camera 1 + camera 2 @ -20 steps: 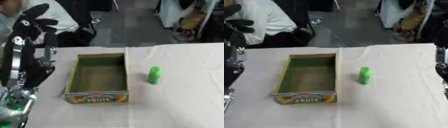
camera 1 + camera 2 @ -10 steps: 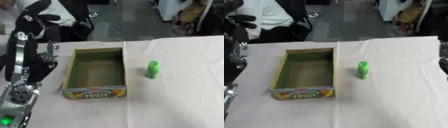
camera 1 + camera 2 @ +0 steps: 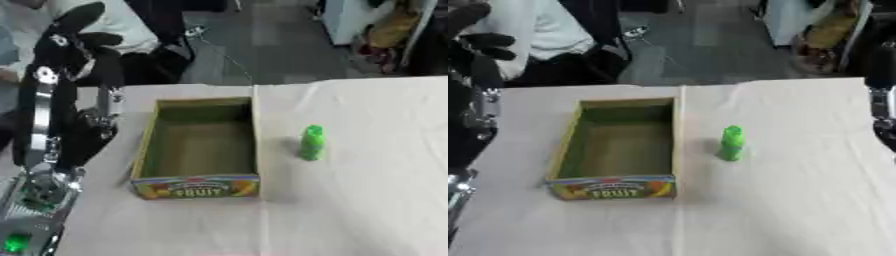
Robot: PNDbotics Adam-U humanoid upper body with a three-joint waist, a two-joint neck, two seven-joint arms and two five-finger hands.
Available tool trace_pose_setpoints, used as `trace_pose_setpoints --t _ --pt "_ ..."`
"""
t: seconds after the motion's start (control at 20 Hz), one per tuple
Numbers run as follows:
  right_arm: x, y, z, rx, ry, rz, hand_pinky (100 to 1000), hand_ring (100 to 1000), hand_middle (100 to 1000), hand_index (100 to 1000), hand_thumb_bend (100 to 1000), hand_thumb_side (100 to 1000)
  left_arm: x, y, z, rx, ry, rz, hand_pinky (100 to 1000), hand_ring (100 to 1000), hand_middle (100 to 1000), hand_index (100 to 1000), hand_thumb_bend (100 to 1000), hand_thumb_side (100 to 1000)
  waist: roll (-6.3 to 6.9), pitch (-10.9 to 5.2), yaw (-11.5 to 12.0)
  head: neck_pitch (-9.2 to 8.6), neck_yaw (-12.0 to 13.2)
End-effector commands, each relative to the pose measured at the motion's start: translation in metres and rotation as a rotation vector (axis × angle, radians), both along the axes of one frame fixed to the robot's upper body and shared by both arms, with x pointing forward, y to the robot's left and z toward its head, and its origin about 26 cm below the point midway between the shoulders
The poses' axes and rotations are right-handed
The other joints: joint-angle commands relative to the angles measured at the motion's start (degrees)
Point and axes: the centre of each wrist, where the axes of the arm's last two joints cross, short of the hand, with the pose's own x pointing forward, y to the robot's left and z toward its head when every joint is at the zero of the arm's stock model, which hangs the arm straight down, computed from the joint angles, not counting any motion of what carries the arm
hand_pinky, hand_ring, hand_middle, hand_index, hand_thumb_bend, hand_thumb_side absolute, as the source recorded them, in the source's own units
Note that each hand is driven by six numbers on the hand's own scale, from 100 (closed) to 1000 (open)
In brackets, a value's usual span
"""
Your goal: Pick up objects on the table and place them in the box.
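Your left hand (image 3: 74, 30) is raised at the upper left, its fingers relaxed and holding nothing. Your right hand is partly in view at the far right. The cardboard box (image 3: 147, 145) lies below it on the white table (image 3: 367, 200), and the green bottle (image 3: 311, 142) stands upright near the box's right side.

"fruit" printed on near end wall of box (image 3: 197, 187).
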Motion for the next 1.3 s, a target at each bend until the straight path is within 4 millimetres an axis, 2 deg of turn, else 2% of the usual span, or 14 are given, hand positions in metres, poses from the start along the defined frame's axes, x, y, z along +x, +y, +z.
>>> trace_pose_setpoints --t 0.05,0.1,0.25,0.3,0.4,0.5,0.85,1.05,1.3 --pt "0.022 -0.023 0.011 -0.144 0.072 -0.087 100 499 774 878 405 786 -0.002 0.005 0.007 0.023 -0.023 0.009 644 673 854 896 314 586 -0.25 -1.08 0.1 0.08 -2.22" --pt "0.032 -0.03 0.012 -0.183 0.102 -0.113 100 512 788 891 398 763 -0.003 0.005 0.007 0.025 -0.019 0.008 644 672 854 895 312 588 -0.35 -1.21 0.12 0.18 -2.38" --pt "0.057 -0.044 0.009 -0.254 0.166 -0.159 100 554 805 898 461 821 -0.003 0.005 0.005 0.029 -0.009 0.006 644 672 854 895 310 591 -0.43 -1.36 0.14 0.46 -2.25" --pt "0.064 -0.047 0.008 -0.275 0.181 -0.169 100 589 815 900 546 830 -0.003 0.005 0.005 0.031 -0.007 0.006 644 673 854 894 308 593 -0.43 -1.35 0.16 0.59 -2.17" --pt "0.076 -0.051 0.006 -0.313 0.193 -0.176 100 635 829 898 619 840 -0.003 0.005 0.004 0.033 -0.003 0.006 643 674 854 893 307 593 -0.41 -1.32 0.17 0.88 -2.15" --pt "0.087 -0.055 0.002 -0.345 0.201 -0.181 100 672 840 900 621 871 -0.003 0.005 0.003 0.034 0.0 0.006 643 674 854 893 305 596 -0.36 -1.28 0.13 1.15 -2.26" --pt "0.117 -0.064 -0.028 -0.342 0.288 -0.203 100 657 841 901 652 861 -0.003 0.004 0.003 0.035 0.005 -0.003 643 674 854 892 301 599 -0.1 -1.17 0.22 1.5 -3.01" --pt "0.126 -0.064 -0.045 -0.377 0.342 -0.211 100 687 860 912 671 860 -0.003 0.003 0.003 0.034 0.006 -0.008 643 674 855 892 301 599 0.02 -1.07 0.41 1.47 -3.15" --pt "0.131 -0.06 -0.067 -0.434 0.427 -0.177 100 690 828 909 705 854 -0.003 0.0 0.004 0.032 0.001 -0.019 643 674 855 893 301 599 0.06 -0.9 0.88 1.29 -2.99"
